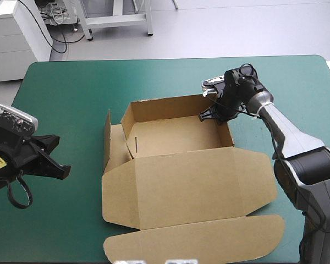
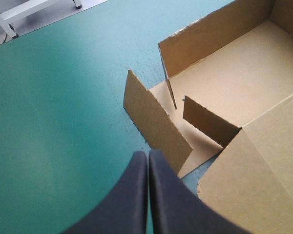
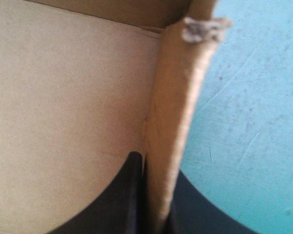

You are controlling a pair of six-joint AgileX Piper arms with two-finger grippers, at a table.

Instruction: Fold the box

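The brown box [image 1: 176, 137] lies mid-table as an open tray with its far and right walls raised and its lid [image 1: 192, 187] flat toward the near edge. My right gripper [image 1: 213, 115] is at the tray's far right corner, shut on the right wall [image 3: 173, 122], one black finger [image 3: 122, 200] inside the tray and the other outside. My left gripper [image 2: 148, 158] is shut with nothing in it, off the box's left side, just short of the upright left flap [image 2: 154, 122]. The left gripper [image 1: 63, 170] hovers over the teal-green cover [image 1: 60, 99].
A long rounded flap [image 1: 198, 239] of the lid lies flat by the table's near edge. Bare teal-green cover spreads to the left of the box and along the far edge.
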